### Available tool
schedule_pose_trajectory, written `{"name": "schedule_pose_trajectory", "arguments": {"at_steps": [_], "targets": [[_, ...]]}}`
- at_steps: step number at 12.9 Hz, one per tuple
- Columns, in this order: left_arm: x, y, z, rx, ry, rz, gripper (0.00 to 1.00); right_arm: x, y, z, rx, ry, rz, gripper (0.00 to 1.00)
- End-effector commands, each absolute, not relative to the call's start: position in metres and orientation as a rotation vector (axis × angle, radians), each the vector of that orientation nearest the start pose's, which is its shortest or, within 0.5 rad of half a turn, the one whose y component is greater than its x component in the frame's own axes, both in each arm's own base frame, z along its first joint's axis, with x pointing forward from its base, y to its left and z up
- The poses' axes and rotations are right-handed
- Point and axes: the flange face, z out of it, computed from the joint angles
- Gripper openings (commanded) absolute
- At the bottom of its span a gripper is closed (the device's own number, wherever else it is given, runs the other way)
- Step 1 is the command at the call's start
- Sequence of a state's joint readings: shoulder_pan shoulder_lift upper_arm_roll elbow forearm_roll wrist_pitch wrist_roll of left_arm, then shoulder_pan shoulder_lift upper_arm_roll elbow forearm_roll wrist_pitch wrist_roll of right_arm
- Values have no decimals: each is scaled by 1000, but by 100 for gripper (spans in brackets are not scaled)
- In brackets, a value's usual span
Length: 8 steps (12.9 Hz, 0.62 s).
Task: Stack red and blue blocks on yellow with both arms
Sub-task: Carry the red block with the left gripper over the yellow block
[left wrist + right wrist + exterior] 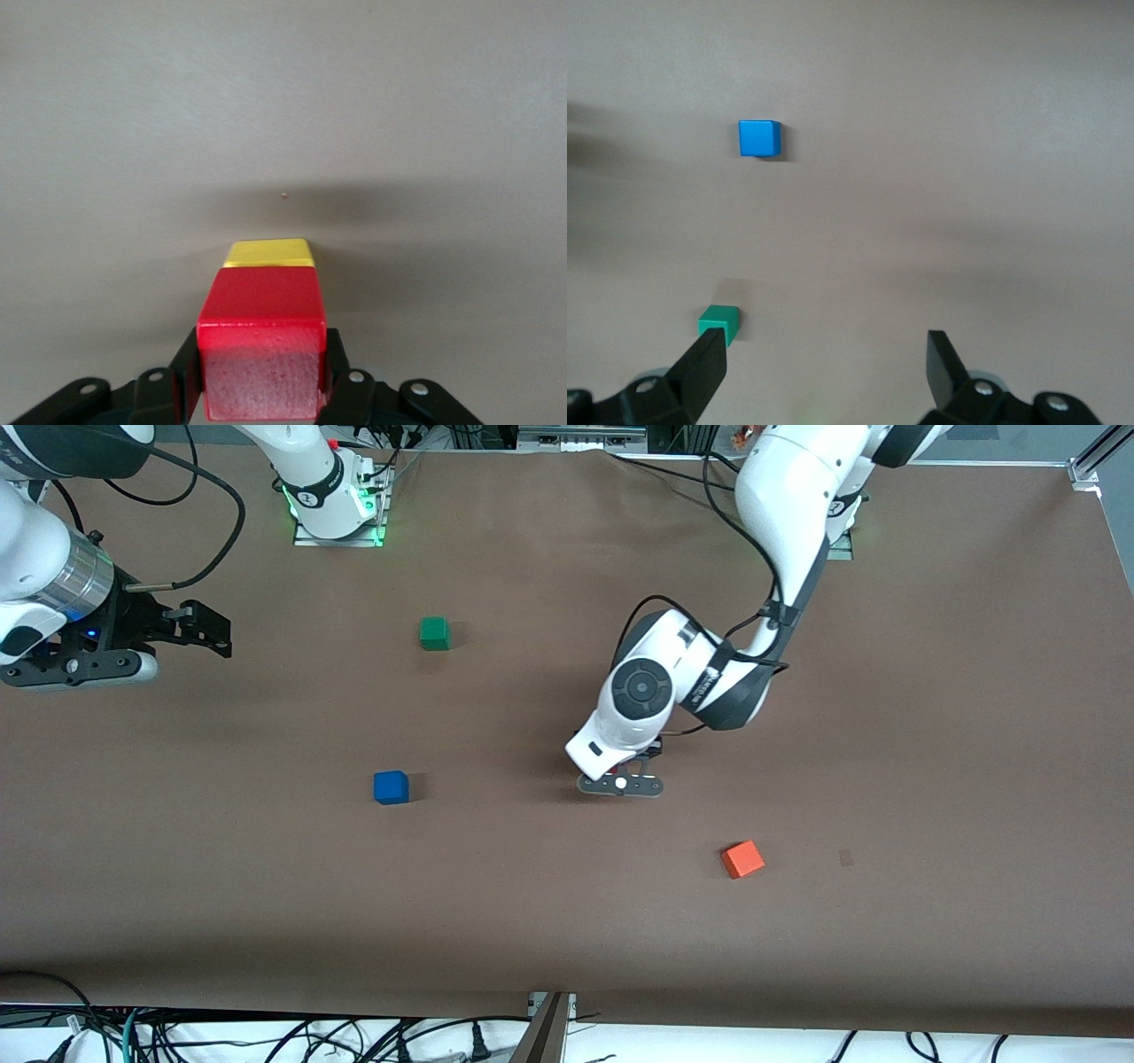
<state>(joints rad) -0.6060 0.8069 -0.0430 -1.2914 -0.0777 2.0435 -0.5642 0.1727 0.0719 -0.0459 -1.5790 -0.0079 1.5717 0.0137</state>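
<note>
front view: my left gripper [620, 784] is low over mid-table, its wrist hiding whatever it holds. My right gripper [190, 627] waits up in the air over the right arm's end of the table. Blue block [391, 787] sits free on the table, nearer the camera than the green cube [434, 633]; orange cube [742, 859] is toward the left arm's end.
left wrist view: fingers [184, 376] clamped on the red block [261, 350] by two opposite side faces. Yellow block [268, 252] is right under it; can't tell if they touch.
right wrist view: fingers [704, 367] spread wide, nothing held. Blue block [759, 138] in sight, well apart from them.
handling: I judge the cubes light, rigid and matte, so not slippery. Take blue by flat opposite sides, centred.
</note>
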Motion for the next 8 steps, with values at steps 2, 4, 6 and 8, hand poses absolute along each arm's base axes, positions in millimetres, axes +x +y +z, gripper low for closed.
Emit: {"name": "schedule_pose_trajectory", "arguments": {"at_steps": [2,4,6,8], "targets": [[593,-457,256,-3147,87,122,0,572,71,586,-3151,-187,107,100],[592,-454,250,-3135,89,129,0,571,71,586,-3150,-187,107,100],[593,-452,249,-3131,89,131,0,571,71,586,-3150,-187,107,100],[593,-452,247,-3130,85,136,0,572,71,586,-3151,-187,107,100]]}}
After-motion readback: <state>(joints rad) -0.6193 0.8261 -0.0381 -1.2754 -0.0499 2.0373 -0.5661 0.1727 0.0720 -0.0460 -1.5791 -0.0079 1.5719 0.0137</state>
